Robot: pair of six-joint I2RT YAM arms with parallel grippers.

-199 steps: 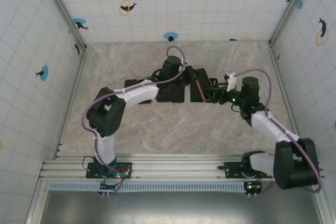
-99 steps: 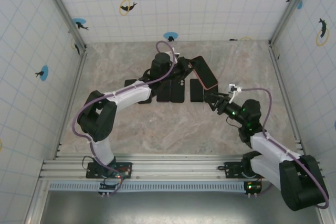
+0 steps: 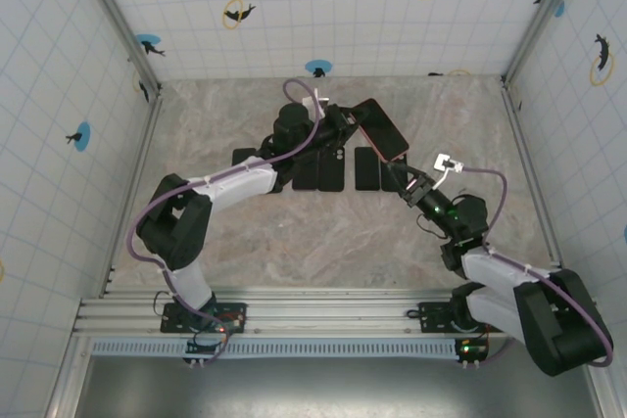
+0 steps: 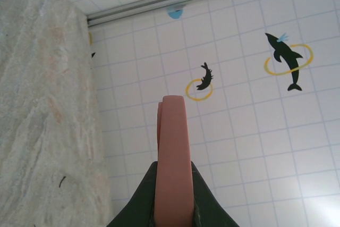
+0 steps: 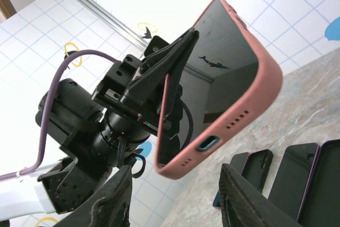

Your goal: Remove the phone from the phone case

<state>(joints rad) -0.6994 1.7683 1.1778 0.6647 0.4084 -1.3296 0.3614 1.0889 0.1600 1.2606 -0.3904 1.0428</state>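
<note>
Phone (image 5: 220,73), in its pink case (image 5: 239,123), is clamped by the left jaws; the right jaws, parted and empty, should be set on the case's bottom rim alone.

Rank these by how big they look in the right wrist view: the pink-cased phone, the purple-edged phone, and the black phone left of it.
1. pink-cased phone, by far, as it is nearest the camera.
2. purple-edged phone, cut off by the frame.
3. black phone, partly covered, so its place below the second is unsure.
</note>
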